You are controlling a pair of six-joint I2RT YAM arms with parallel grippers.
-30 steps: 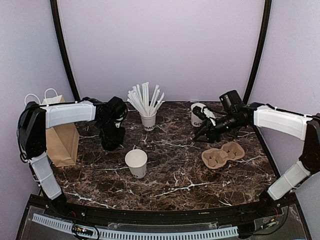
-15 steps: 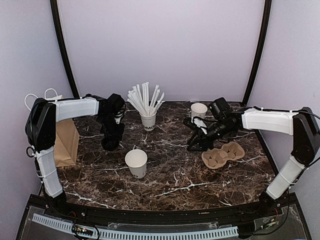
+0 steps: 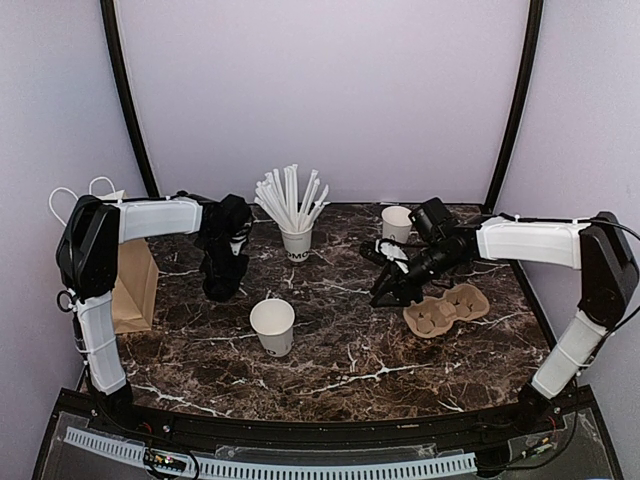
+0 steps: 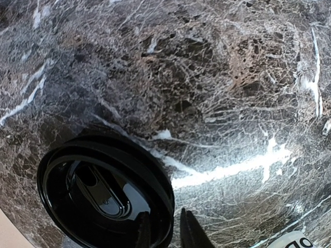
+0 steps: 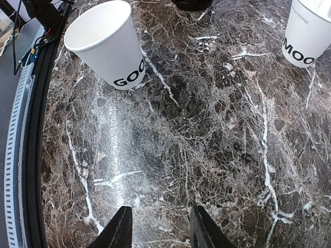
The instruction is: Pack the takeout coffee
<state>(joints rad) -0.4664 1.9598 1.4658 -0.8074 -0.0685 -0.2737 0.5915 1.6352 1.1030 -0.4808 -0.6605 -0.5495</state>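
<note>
No cup in view bears a black lid. An open white cup [image 3: 272, 325] with dark lettering stands at centre front; it also shows in the right wrist view [image 5: 106, 44]. My left gripper [image 3: 222, 285] is down at the left, and in the left wrist view [image 4: 164, 227] its fingers straddle the rim of a round black lid [image 4: 103, 199] with a narrow gap. My right gripper [image 3: 385, 292] is open and empty, low over bare marble beside the carrier; its wrist view [image 5: 161, 219] shows only tabletop between the fingers.
A white cup full of white straws [image 3: 296, 240] stands at back centre, also in the right wrist view [image 5: 309, 33]. Another open white cup [image 3: 397, 222] is at back right. A brown cardboard cup carrier [image 3: 447, 308] lies right. A brown paper bag [image 3: 125, 280] stands far left.
My right gripper has left the back right cup and swung left and nearer, toward the table's middle. The left gripper has stayed at the black lid.
</note>
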